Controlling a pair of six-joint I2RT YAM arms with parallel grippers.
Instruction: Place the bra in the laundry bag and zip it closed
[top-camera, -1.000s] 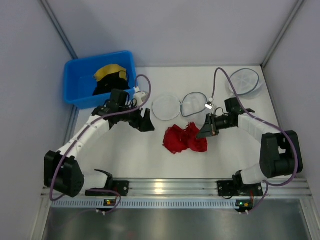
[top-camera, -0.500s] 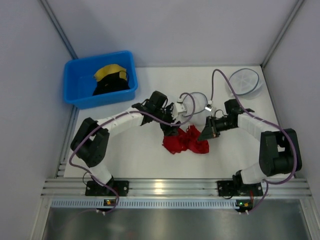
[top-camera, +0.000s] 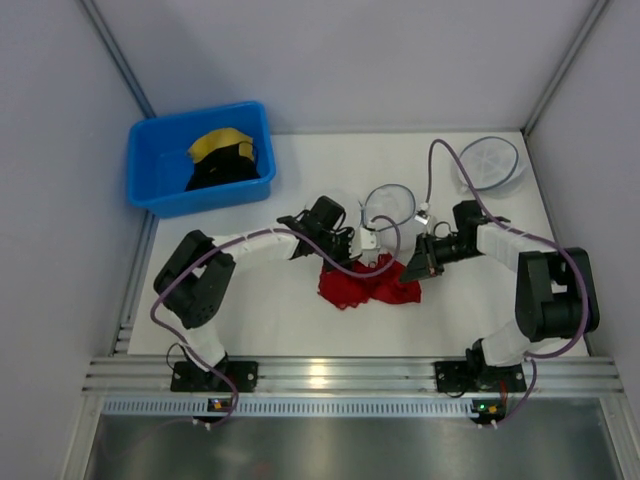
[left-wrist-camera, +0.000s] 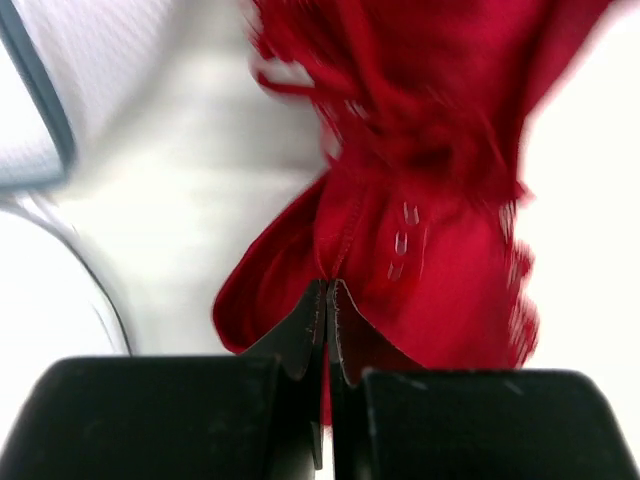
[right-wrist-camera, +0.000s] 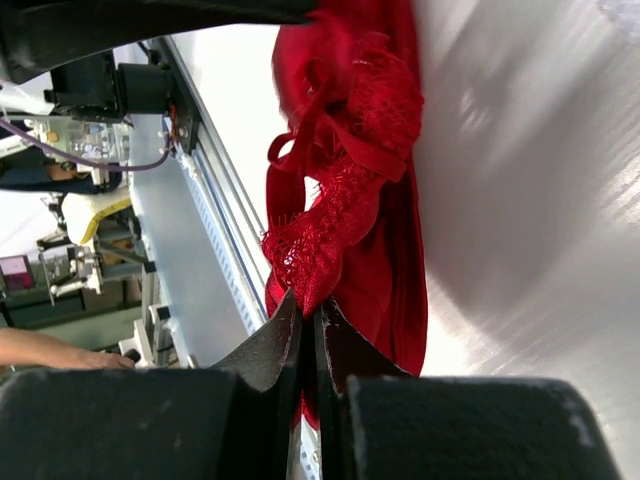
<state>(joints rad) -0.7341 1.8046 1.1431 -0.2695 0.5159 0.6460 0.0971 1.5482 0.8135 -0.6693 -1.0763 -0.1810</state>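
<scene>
Red lace, the bra (top-camera: 362, 288) lies crumpled on the white table (top-camera: 290, 320) a little toward 6 o'clock from its middle, stretched between both arms. The left gripper (left-wrist-camera: 327, 300) has its black fingers pressed together on a fold at the garment's 10 o'clock edge; in the left wrist view the cloth is pinched right at the tips and the rest spreads away above them. The right gripper (right-wrist-camera: 310, 315) is likewise clamped on the bra, at its 3 o'clock end, with a scalloped lace edge caught between the closed tips. The laundry bag (top-camera: 395, 205) sits just beyond the bra toward 12 o'clock, lying open, one round mesh half with its dark rim in plain sight and the other mostly hidden under the left wrist. At the table's 10 o'clock corner stands a blue bin (top-camera: 160, 185) with a yellow garment (top-camera: 220, 142) and a black garment (top-camera: 225, 172) inside. A second round mesh bag (top-camera: 488, 162) rests at 2 o'clock, well apart from the bra.
</scene>
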